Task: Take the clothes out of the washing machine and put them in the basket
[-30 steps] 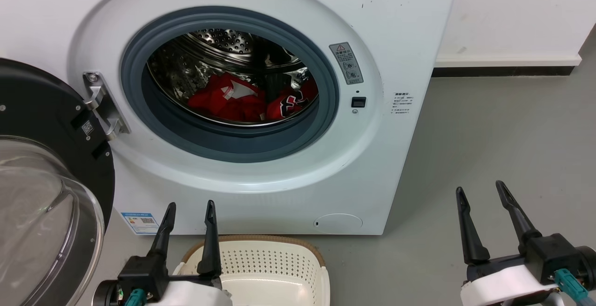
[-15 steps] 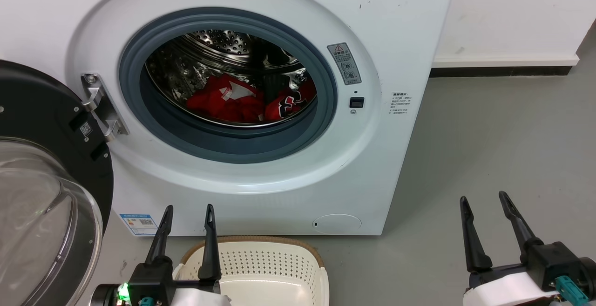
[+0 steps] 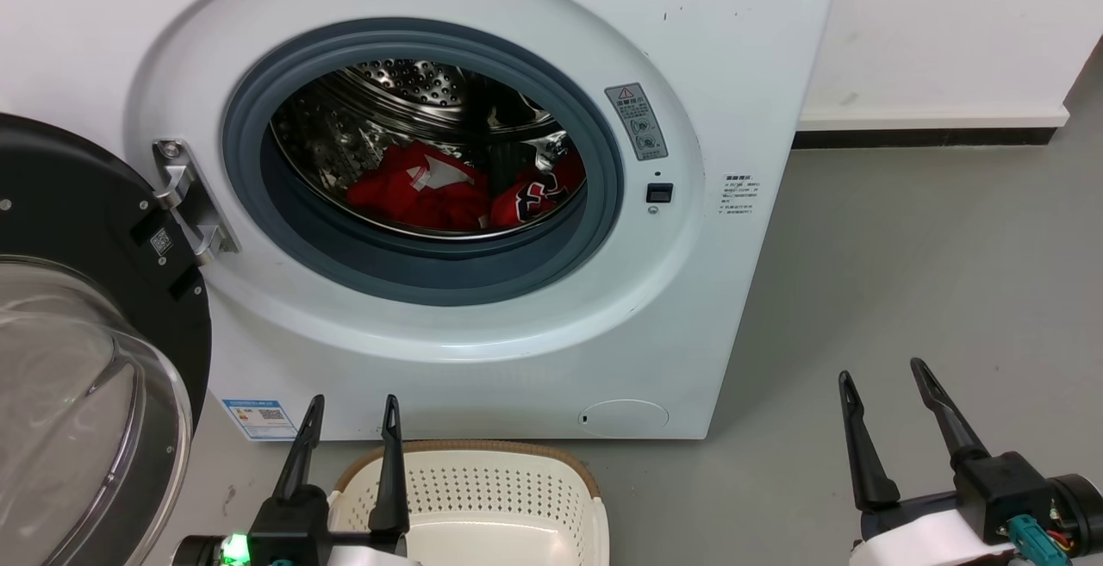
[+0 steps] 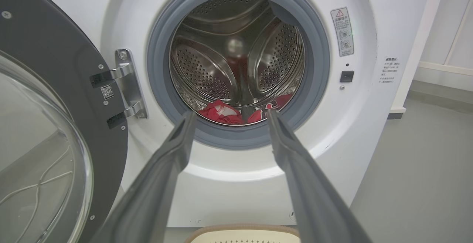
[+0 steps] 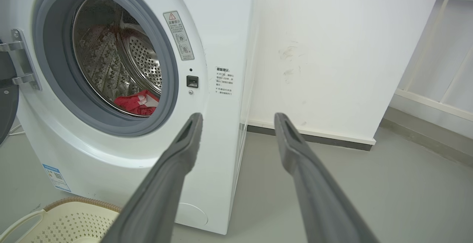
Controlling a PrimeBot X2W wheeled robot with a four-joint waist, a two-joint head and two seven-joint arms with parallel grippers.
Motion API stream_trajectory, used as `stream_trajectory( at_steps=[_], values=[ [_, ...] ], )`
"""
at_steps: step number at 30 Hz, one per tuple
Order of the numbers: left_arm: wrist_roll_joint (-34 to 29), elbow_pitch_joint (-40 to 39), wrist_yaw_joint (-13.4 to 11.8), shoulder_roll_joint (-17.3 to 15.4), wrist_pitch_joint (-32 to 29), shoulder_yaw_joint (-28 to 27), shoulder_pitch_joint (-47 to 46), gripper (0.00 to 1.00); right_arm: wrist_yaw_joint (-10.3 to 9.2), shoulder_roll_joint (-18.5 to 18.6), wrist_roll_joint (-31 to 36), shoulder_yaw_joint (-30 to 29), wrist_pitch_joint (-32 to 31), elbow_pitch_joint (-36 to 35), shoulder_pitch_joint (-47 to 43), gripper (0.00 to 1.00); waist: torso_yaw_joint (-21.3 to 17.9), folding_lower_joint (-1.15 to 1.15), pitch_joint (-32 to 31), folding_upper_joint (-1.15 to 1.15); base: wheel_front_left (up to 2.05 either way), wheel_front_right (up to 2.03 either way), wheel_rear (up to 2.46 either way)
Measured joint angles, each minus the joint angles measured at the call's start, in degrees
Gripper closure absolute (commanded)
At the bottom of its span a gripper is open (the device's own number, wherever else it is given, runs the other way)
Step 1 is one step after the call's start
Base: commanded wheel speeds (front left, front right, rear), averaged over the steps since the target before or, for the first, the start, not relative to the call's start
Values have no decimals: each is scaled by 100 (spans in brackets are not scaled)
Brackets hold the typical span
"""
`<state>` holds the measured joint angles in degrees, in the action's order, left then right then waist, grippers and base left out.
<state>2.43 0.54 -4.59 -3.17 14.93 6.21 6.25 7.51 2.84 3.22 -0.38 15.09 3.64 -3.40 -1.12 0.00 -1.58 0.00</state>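
Grey floor [image 3: 905,273] and a white wall [image 3: 948,23] sit behind a white washing machine [image 3: 482,376], which spans the upper left and centre of the head view. The clothes [image 3: 422,191], red with white trim, lie low in the steel drum [image 3: 405,83], mid-porthole. The door [image 3: 77,204] hangs open at left. The basket [image 3: 482,484] sits at bottom centre, with no garment visible in it. The left gripper [image 3: 354,402], bottom left, and the right gripper [image 3: 882,370], bottom right, both have their fingers spread and hold nothing. The reach would likely go best centred through the porthole, clearing the grey seal [image 3: 603,152], then pinching a raised fold.
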Motion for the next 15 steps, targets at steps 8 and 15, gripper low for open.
stream_trajectory(
  at_steps=[8,15],
  values=[
    [-9,60,31,15,8,-41,16,0,0,0,-23,-13,0,2,0,0,14,0,10,0,0,0,0],
    [-94,110,152,0,14,-22,36,0,0,-2,-20,-57,0,69,13,0,-64,0,38,0,0,0,0]
  ],
)
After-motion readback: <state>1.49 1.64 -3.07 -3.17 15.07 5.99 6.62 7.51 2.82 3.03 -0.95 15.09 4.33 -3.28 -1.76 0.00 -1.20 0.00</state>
